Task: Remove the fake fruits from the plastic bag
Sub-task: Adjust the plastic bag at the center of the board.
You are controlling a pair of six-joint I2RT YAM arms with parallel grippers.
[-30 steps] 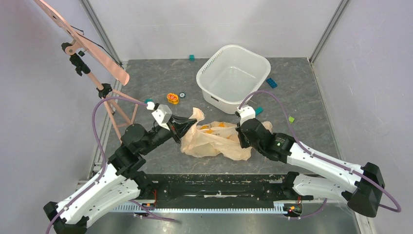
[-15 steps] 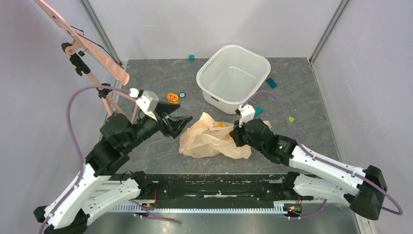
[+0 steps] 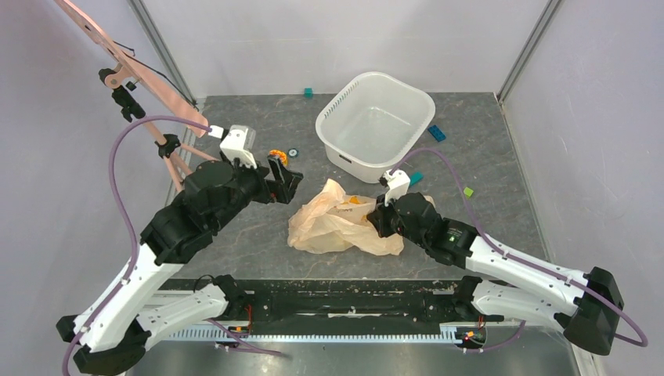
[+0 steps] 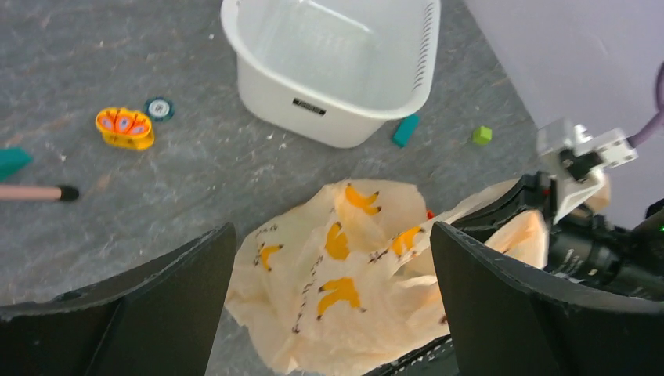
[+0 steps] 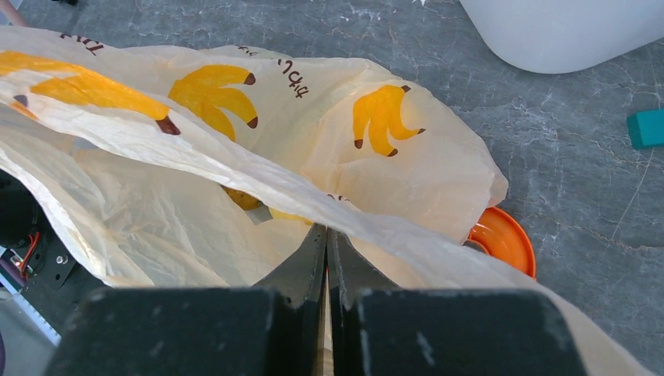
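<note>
The plastic bag point(image 3: 341, 223) slumps on the desk point(image 3: 258, 125) now that the left gripper point(image 3: 286, 178) has released its left edge and drawn back, while the right gripper point(image 3: 380, 220) stays clenched on its right side, so the fake fruits likely remain inside.

Pale lilac walls point(image 3: 337, 39) close in the grey marbled table point(image 3: 501, 211) on three sides, with a metal post point(image 3: 160, 47) at each back corner. A pink stand point(image 3: 184, 110) leans in at the left. Light falls soft and even.
</note>
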